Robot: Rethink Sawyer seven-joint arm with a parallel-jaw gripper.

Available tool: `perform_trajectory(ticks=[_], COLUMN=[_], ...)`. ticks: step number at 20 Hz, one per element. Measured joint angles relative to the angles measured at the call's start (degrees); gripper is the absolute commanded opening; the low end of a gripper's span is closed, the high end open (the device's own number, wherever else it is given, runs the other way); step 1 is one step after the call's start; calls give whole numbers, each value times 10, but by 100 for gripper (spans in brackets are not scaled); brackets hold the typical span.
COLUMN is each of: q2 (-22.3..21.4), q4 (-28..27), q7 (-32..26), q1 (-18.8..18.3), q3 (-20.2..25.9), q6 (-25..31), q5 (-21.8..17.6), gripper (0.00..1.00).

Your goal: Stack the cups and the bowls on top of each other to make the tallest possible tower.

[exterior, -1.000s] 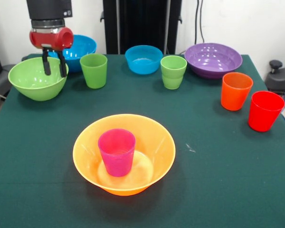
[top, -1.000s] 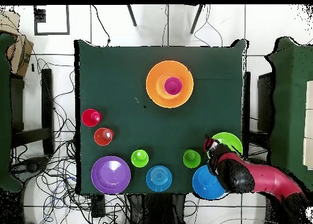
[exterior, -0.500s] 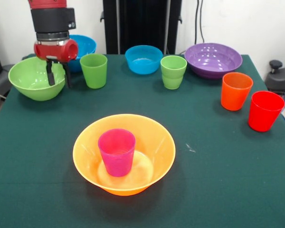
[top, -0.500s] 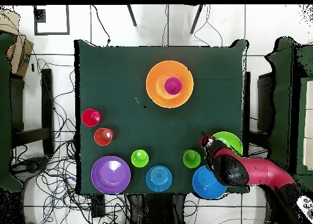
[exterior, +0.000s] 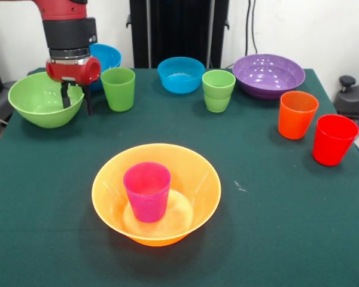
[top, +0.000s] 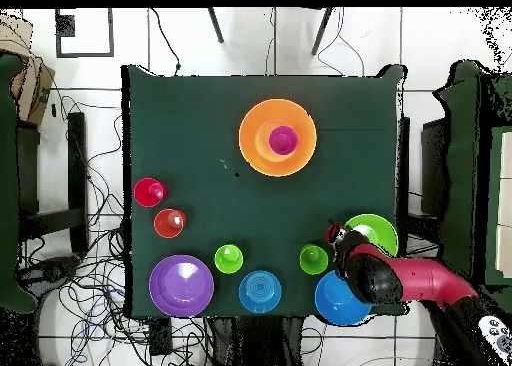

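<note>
- Currently the red-and-black gripper hangs at the upper left of the front view, its two dark fingers spread apart and straddling the right-hand rim of the lime green plastic bowl; nothing is clamped.
- Lower centre sits the big orange plastic bowl with the magenta tapered cup upright inside it, the tower so far.
- One lime green tumbler stands just right of the gripper; the large blue bowl sits close behind.
- Risk, as I judge it: a thin, glossy rim pinched off-centre could let the bowl tip or slip.
- Swinging out could clip that tumbler.
- Set down crooked on the narrow cup, the bowl may slide off.
</note>
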Motion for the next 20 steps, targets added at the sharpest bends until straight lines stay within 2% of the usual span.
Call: perform_trajectory(ticks=[4, 5, 20], q2=[20, 26, 20], q4=[-13, -16, -17], q7=[0, 0, 0], q1=[-2, -2, 2], q3=[-14, -18, -36], q6=[-1, -2, -25], q5=[-18, -24, -34], gripper=[100, 0, 0])
